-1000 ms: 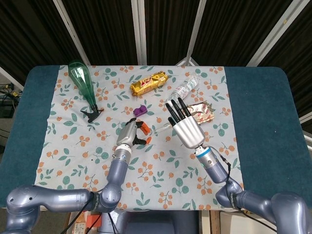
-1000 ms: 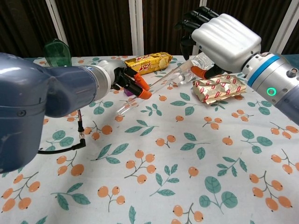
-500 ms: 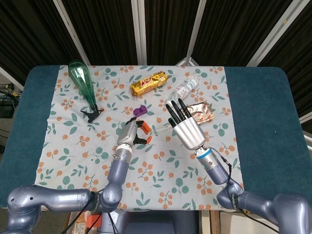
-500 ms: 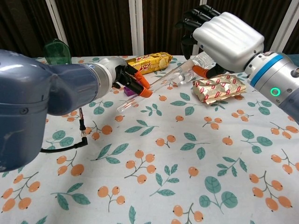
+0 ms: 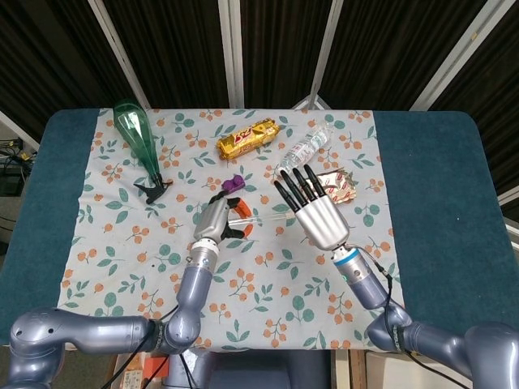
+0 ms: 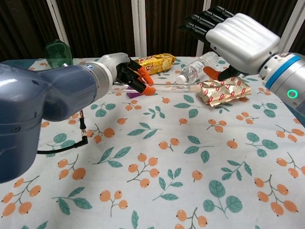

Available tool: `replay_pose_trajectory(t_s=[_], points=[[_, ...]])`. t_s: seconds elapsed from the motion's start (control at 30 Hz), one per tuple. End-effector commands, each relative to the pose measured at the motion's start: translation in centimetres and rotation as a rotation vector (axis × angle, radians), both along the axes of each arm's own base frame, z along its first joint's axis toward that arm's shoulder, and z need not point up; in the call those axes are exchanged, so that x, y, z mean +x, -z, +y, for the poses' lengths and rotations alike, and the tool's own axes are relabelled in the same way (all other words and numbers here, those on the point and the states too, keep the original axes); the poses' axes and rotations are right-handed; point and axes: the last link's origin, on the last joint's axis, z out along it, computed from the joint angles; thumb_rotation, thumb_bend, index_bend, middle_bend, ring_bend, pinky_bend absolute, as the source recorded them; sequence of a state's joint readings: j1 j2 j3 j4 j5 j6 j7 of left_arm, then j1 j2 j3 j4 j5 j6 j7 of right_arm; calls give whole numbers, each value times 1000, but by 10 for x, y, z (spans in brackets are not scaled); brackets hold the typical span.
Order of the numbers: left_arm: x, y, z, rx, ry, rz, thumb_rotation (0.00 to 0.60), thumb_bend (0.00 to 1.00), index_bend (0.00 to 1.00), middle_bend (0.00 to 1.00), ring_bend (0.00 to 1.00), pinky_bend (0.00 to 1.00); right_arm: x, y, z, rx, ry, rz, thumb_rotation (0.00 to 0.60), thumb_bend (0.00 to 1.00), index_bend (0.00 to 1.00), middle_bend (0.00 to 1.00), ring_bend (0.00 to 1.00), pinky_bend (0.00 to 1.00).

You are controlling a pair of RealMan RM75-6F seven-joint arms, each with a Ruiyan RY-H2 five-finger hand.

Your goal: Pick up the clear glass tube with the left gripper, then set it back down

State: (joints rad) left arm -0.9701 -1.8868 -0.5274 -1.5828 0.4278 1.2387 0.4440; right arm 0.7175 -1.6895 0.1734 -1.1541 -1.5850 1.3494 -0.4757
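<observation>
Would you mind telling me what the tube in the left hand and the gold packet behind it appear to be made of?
The tube held by the left hand looks like clear glass or hard plastic: the cloth shows through it. The gold packet looks like glossy foil film, crinkled and reflective.

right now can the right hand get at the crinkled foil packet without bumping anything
Probably yes. The right hand hovers open just above the foil packet, nothing between them. The plastic bottle lies close behind, and the glass tube in the left hand ends nearby.

Snack bar behind purple block; plastic bottle right (foil pack before it).
</observation>
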Motion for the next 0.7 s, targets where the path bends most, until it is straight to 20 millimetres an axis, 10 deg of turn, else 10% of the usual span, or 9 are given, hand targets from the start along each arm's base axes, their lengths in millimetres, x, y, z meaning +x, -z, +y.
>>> replay_pose_trajectory(t_s=[0.03, 0.7], points=[[-5, 0, -1, 3, 9, 12, 600, 532, 603, 496, 63, 0, -5, -3, 0, -4, 16, 5, 600, 444, 63, 34, 0, 0], [-56, 23, -19, -95, 197, 120, 600, 533, 597, 495, 63, 0, -42, -31, -8, -54, 133, 12, 600, 443, 63, 24, 0, 0]])
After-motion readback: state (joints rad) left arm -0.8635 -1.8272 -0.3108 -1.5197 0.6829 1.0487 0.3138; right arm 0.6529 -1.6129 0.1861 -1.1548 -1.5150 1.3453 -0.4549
